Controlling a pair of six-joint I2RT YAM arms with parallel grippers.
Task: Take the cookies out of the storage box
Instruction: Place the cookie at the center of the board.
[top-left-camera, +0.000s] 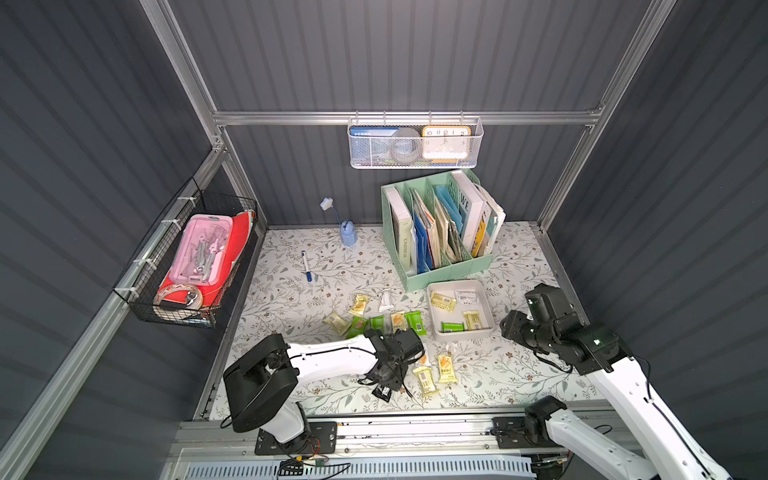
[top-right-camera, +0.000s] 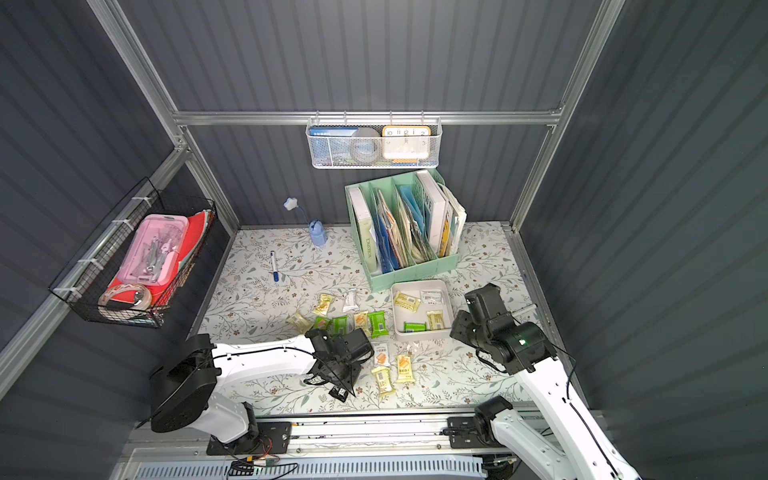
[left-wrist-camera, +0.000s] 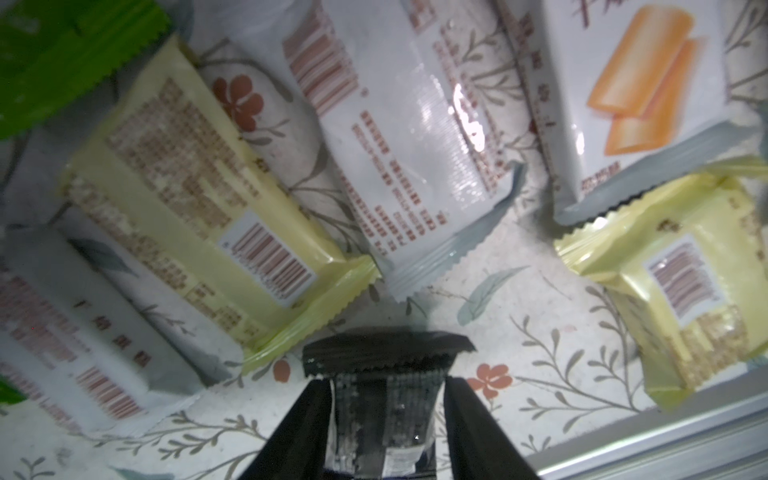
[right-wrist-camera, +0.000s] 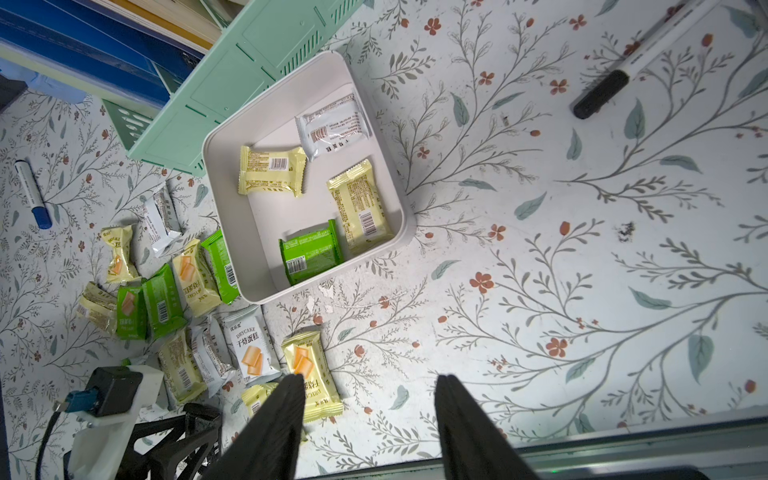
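Observation:
The storage box (top-left-camera: 463, 333) (right-wrist-camera: 230, 208), a shallow white tray, holds several cookies: pale yellow (right-wrist-camera: 272, 170), whitish (right-wrist-camera: 332, 126) and green (right-wrist-camera: 311, 251). More cookies lie loose on the floral table to its left (top-left-camera: 376, 322) and in front of it (top-left-camera: 432, 370). My left gripper (top-left-camera: 384, 384) (left-wrist-camera: 384, 378) is low over the table near the front edge. Its fingers stand either side of a black cookie packet (left-wrist-camera: 386, 415) (top-left-camera: 382, 392), with a sliver of cloth showing beside it. My right gripper (top-left-camera: 506, 328) (right-wrist-camera: 370, 376) hovers open and empty just right of the box.
A mint-green file organiser (top-left-camera: 440, 232) stands right behind the box. A blue-capped marker (top-left-camera: 306, 266) and a small blue lamp (top-left-camera: 348, 235) are at the back left. A black-capped marker (right-wrist-camera: 602, 93) lies at the right. Wall baskets (top-left-camera: 415, 143) (top-left-camera: 195, 266) hang above; a metal rail (top-left-camera: 415, 428) edges the front.

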